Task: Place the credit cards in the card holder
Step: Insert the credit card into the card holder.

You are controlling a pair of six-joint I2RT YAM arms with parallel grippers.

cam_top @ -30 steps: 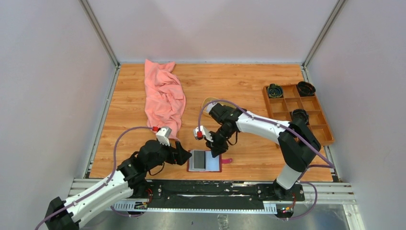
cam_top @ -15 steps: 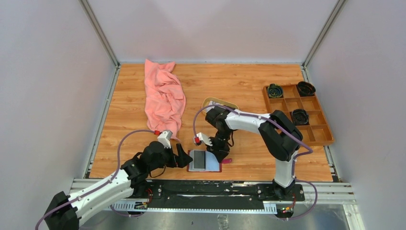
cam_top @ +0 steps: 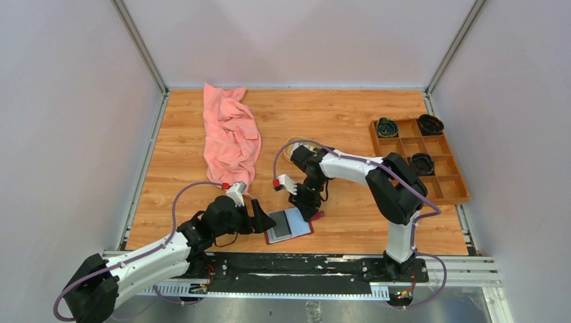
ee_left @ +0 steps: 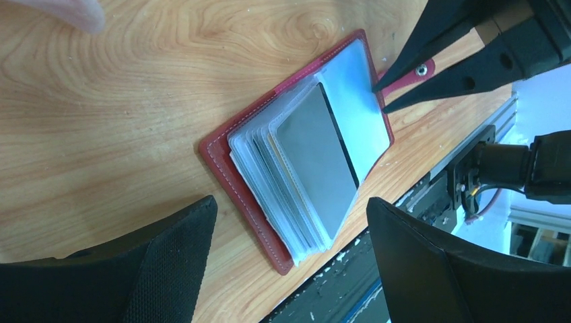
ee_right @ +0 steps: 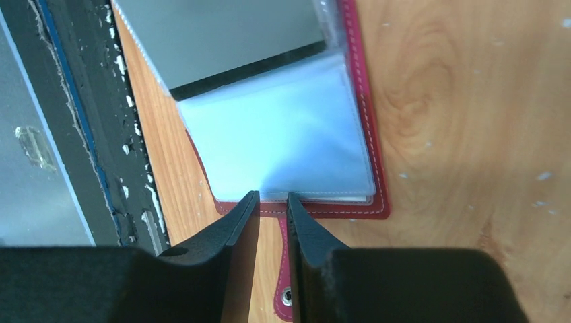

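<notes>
Open card holder (cam_top: 289, 225) lying at the near edge of the table (cam_top: 350, 121), a grey card (ee_left: 316, 158) in its top sleeve. Left claw (cam_top: 264, 220) spread wide just left of it. Right claw (cam_top: 312, 214), narrowly parted, at its right edge: whether it pinches anything cannot be told.

Card holder (ee_left: 237, 182): dark red, pale stitching along the edge, red strap (ee_left: 404, 75) with a silver snap. Sleeves (ee_left: 357, 101) inside were translucent, pale bluish white. Card (ee_left: 316, 155) on top was grey with a black edge. Table (cam_top: 337, 121): orange-brown wood grain. Cloth (cam_top: 231, 138) was salmon pink. Tray (cam_top: 450, 186) was mid brown, and the rolled items (cam_top: 386, 126) in it dark green and black. Left gripper (cam_top: 266, 221) and right gripper (ee_right: 273, 202) were black; the arms were white and black, with purple cables (cam_top: 178, 195).
</notes>
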